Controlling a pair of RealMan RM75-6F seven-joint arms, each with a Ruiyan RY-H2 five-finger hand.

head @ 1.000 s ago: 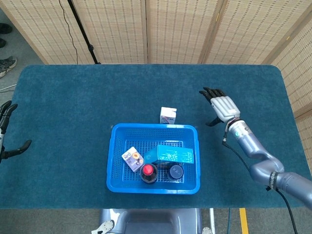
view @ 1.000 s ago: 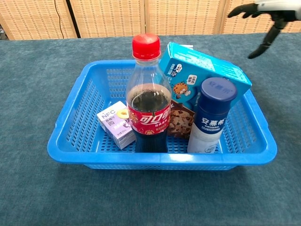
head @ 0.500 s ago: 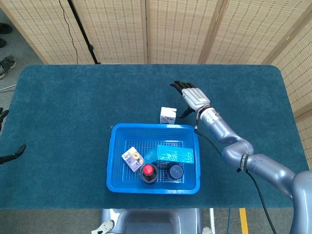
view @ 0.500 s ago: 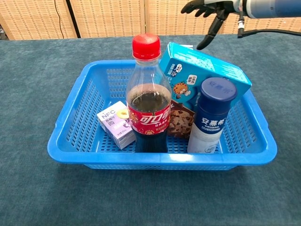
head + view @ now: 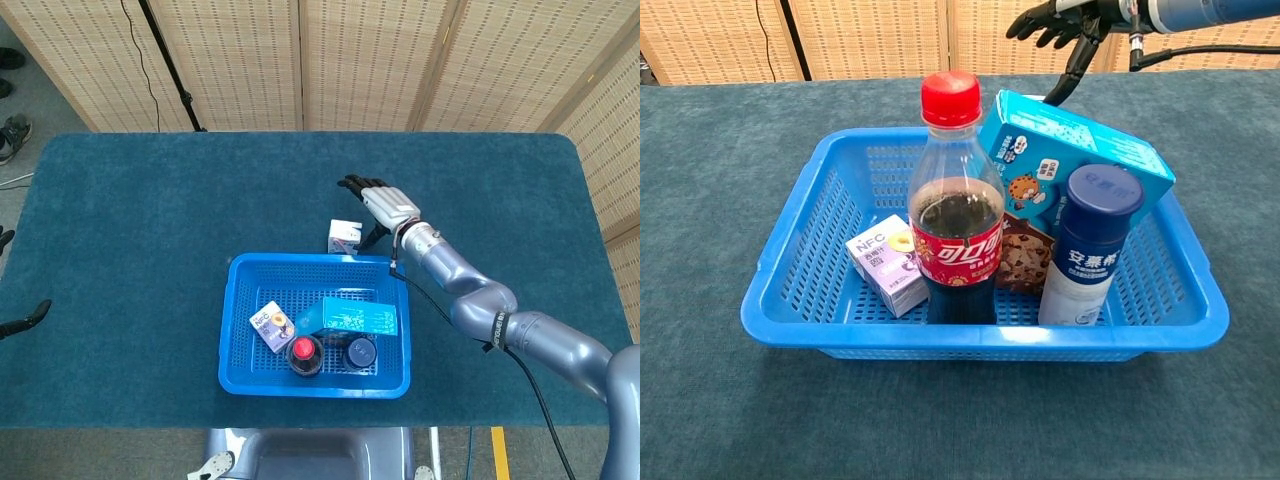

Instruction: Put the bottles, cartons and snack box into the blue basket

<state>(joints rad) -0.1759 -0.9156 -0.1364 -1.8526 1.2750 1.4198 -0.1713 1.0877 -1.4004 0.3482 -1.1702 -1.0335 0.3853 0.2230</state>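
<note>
Last carton (image 5: pixel 344 237), centre frame behind blue basket (image 5: pixel 232 330): unpacked. Right hand (image 5: pixel 383 206) open, fingers spread, just beside it. Next: grasp, lift over rim.

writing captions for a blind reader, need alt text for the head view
Seen from above, the right hand hovers open beside a small white carton standing just behind a blue basket on a teal table. The basket holds a red-capped cola bottle, a blue-capped bottle, a teal snack box and a small carton.
</note>
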